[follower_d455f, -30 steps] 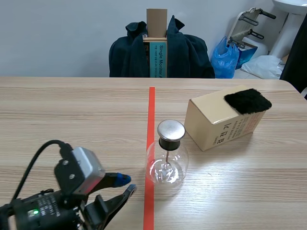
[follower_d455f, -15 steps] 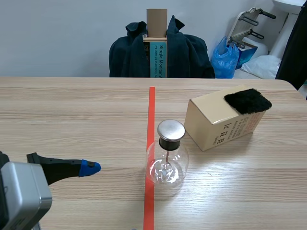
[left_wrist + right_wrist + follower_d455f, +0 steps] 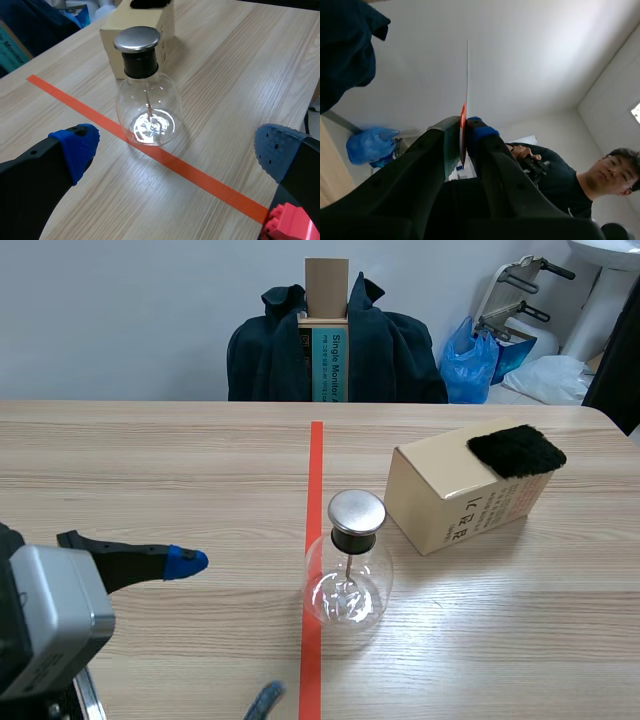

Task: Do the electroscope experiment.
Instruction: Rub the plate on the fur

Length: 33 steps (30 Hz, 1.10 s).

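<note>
Left claw (image 3: 176, 149) hangs released, we see, its blue-padded fingers spread wide with the electroscope flask (image 3: 147, 100) just ahead of the gap between them. We find the flask upright on the worktop (image 3: 150, 470), its round belly on the orange tape line and a metal cap on its black neck. Behind the flask and to its right sits a cardboard box (image 3: 450, 505) with a black fur pad (image 3: 516, 450) on top. Our right claw (image 3: 465, 127) is clenched on a thin white plate (image 3: 467, 75) and tilted up toward the ceiling.
</note>
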Available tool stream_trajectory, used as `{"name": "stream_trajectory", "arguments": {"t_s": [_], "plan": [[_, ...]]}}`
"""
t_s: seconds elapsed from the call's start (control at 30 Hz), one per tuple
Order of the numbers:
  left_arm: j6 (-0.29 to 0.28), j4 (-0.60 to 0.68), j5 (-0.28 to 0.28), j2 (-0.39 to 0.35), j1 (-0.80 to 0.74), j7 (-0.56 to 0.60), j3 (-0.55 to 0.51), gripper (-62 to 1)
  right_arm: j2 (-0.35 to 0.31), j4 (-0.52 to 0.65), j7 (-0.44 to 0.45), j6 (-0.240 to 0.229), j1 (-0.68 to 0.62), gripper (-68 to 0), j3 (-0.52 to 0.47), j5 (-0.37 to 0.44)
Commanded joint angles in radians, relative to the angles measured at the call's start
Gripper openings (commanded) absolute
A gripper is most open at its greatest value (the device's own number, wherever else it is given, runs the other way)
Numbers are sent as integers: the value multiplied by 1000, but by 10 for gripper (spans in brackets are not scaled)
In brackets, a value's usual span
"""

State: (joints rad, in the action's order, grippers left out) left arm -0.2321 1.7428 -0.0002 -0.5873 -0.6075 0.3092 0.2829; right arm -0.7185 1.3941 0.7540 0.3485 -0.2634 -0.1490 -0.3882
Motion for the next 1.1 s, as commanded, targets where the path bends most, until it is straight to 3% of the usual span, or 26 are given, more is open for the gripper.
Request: {"name": "stream_trajectory", "arguments": {"t_s": [0.0,0.23,0.47,0.77,1.07], "plan": [[6,5,-10,-2,12,14,7,14,23,-29,-1,13,76,-667,6,-50],[2,5,-10,-34,35,20,7,14,182,-253,43,48,217,-667,15,-324],[2,5,-10,-34,40,18,7,14,280,-389,49,55,302,-667,16,-502],[2,5,-10,-34,43,16,7,14,342,-476,23,55,330,-667,16,-679],[2,5,-10,-34,43,16,8,14,364,-506,-21,51,330,-667,16,-753]]}}
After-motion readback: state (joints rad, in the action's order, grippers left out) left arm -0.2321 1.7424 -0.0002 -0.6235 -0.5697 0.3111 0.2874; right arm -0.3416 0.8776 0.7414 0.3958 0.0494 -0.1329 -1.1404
